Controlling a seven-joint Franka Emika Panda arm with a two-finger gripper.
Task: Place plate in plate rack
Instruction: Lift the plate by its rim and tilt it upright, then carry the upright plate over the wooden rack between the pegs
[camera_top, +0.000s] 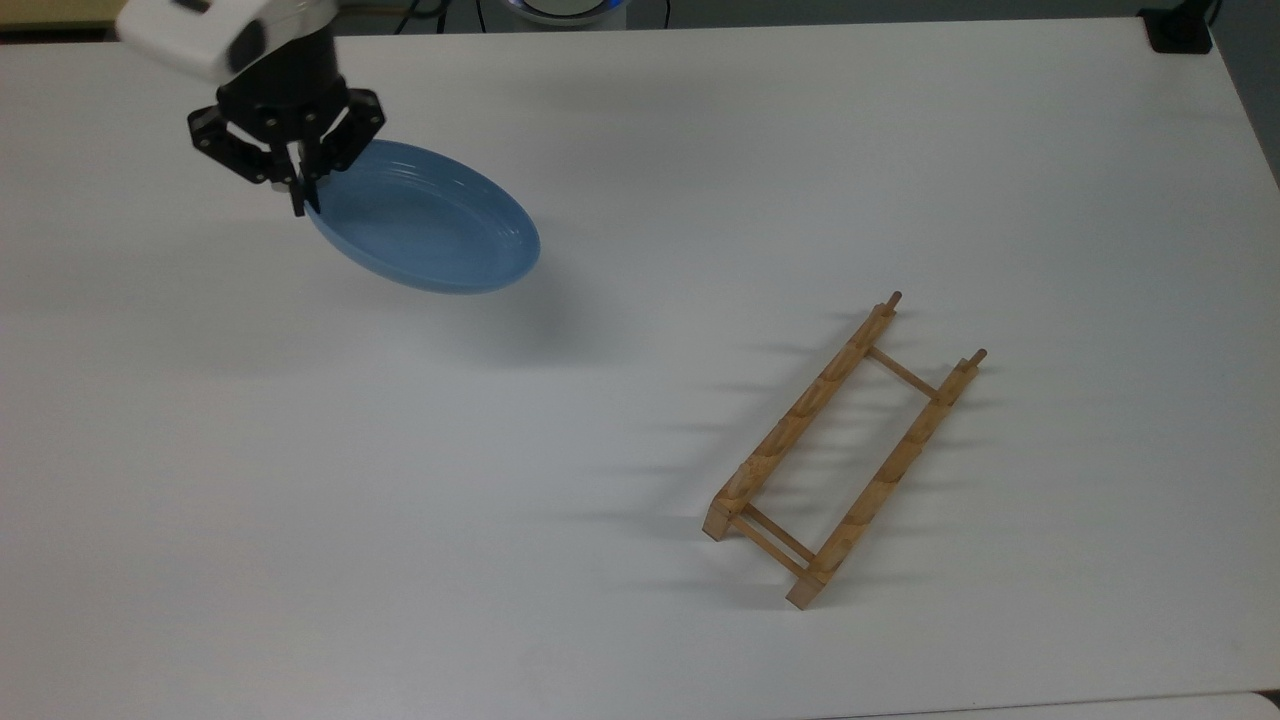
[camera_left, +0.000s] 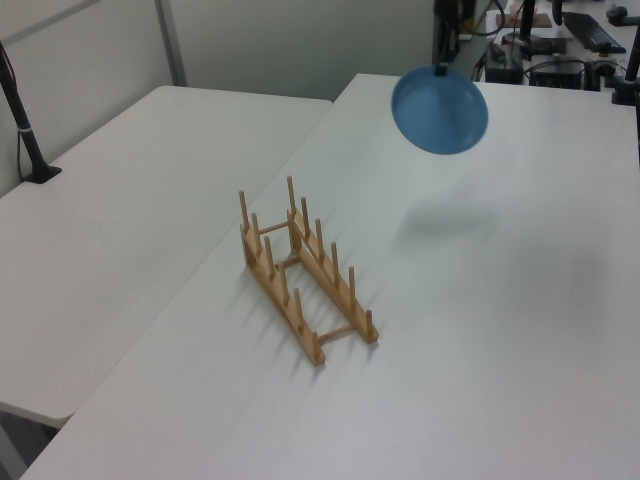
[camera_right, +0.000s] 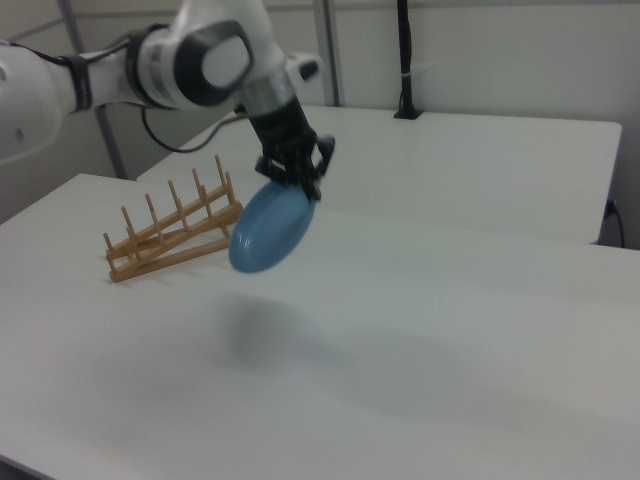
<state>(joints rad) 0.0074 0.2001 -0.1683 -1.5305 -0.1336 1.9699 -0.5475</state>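
Observation:
The light-blue plate (camera_top: 425, 233) hangs tilted in the air above the table, its shadow on the white surface below it. My gripper (camera_top: 298, 196) is shut on the plate's rim at the top view's upper left. In the left view the plate (camera_left: 440, 110) hangs from the gripper (camera_left: 440, 70) near the top edge. In the right view the gripper (camera_right: 303, 186) pinches the plate (camera_right: 270, 231) at its upper edge. The wooden plate rack (camera_top: 842, 453) stands on the table at the top view's lower right, well apart from the plate, with nothing in its slots (camera_left: 301, 264) (camera_right: 172, 233).
A white table (camera_top: 640, 620) carries the rack. A second white table (camera_left: 110, 210) stands beside it in the left view, with a black clamp post (camera_left: 22, 120) on it. A black post (camera_right: 404, 60) rises behind the far table in the right view.

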